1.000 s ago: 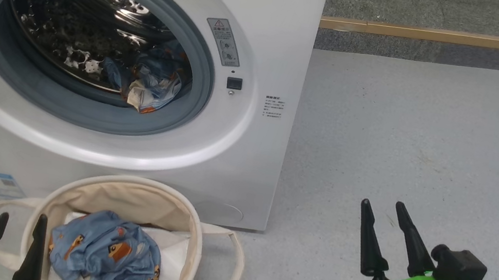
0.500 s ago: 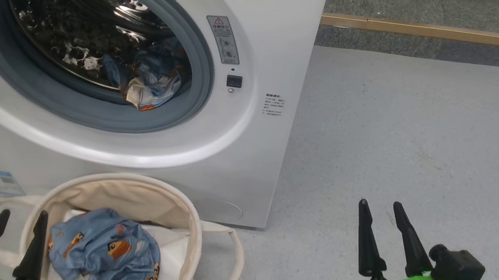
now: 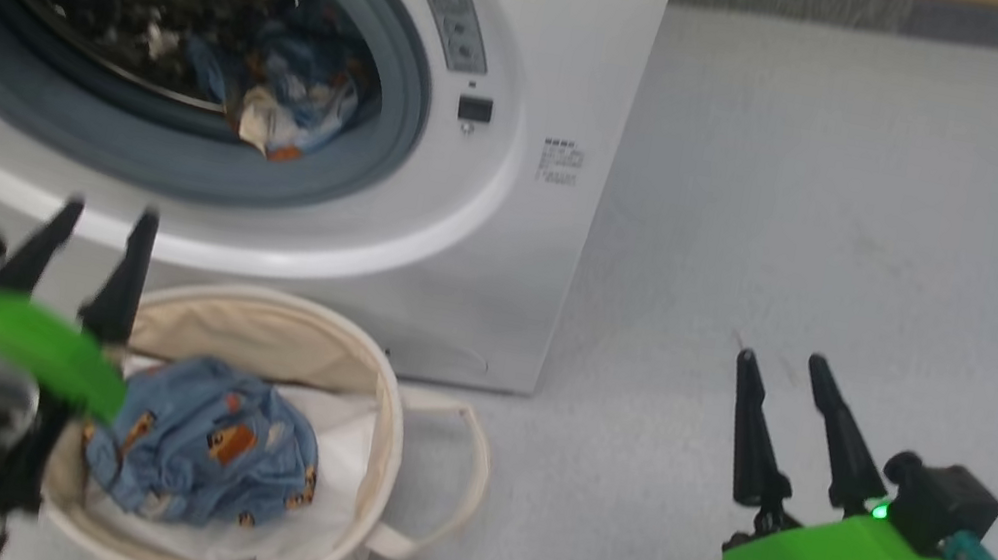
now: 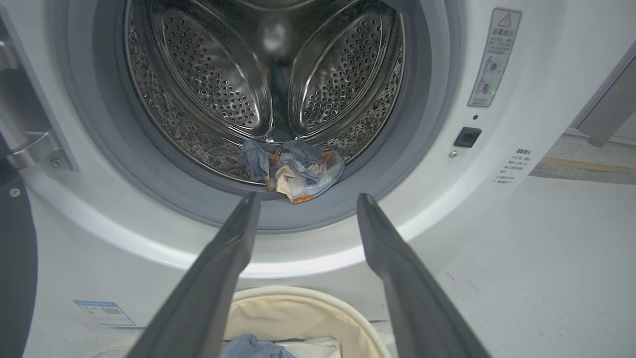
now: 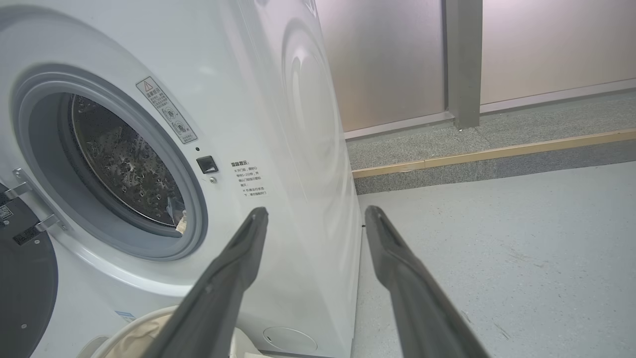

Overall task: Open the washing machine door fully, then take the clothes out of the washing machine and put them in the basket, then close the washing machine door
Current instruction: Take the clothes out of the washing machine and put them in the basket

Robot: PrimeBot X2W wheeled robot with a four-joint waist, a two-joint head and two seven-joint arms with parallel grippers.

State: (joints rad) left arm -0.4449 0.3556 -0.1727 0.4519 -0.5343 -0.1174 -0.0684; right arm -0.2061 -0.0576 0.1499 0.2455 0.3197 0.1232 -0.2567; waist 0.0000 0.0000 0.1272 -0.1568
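Observation:
The white washing machine (image 3: 519,223) stands with its round opening uncovered. Its black-rimmed door (image 4: 15,258) is swung out to the left, also at the left edge in the right wrist view (image 5: 25,283). Light blue printed clothes (image 4: 298,169) lie at the drum's front lip (image 3: 286,97). Another bundle of the same clothes (image 3: 201,453) sits in the cream basket (image 3: 382,423) below the opening. My left gripper (image 3: 110,209) hangs open and empty above the basket's left rim, fingers pointing at the drum (image 4: 308,196). My right gripper (image 3: 782,357) is open and empty over bare floor to the right.
A plain white sheet (image 3: 348,458) lines the basket under the clothes. Grey floor (image 3: 872,231) spreads to the right of the washer. A raised kerb with a wooden strip (image 5: 497,151) and a frosted wall panel (image 5: 397,59) lie beyond.
My left gripper has risen from the picture's bottom edge to above the basket's left rim, towards the drum. The head camera has tilted down. The right gripper has hardly moved.

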